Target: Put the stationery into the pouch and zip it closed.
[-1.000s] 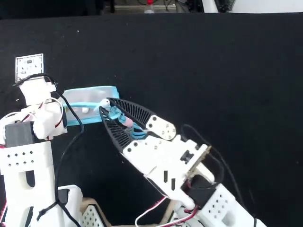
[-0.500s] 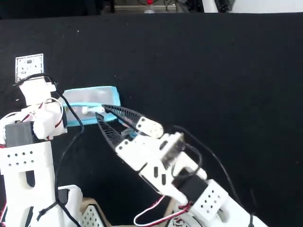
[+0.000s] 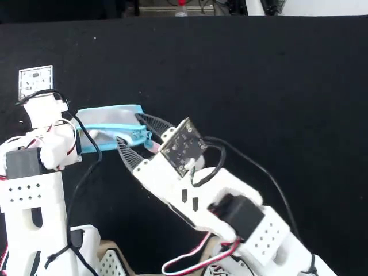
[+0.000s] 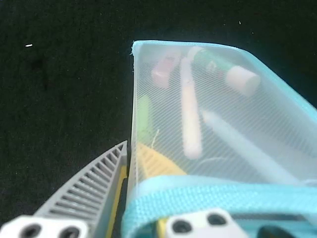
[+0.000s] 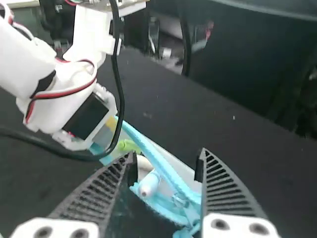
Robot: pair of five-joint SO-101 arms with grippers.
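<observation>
While the left gripper point(image 4: 125, 164) appeared clamped on the pouch's end, the right gripper point(image 5: 167, 154) turned over at the pouch mouth.

Over the past second the right arm's wrist rolled until its circuit board faced up. The blue and pink item seen between its fingers was the zipper's pull strap, still hanging outside the pouch point(image 3: 110, 122). Loading seemed nearly finished and zipping remained. The pincer stood spread wide and gripped nothing, straddling the blue zipper point(image 5: 161, 168) and a white pen point(image 5: 148, 186) poking from the opening; whether a finger touched the fabric could not be told. The pouch lay on the black table point(image 3: 259, 86) beside the left arm, with pens point(image 4: 190, 114) visible through its mesh.
</observation>
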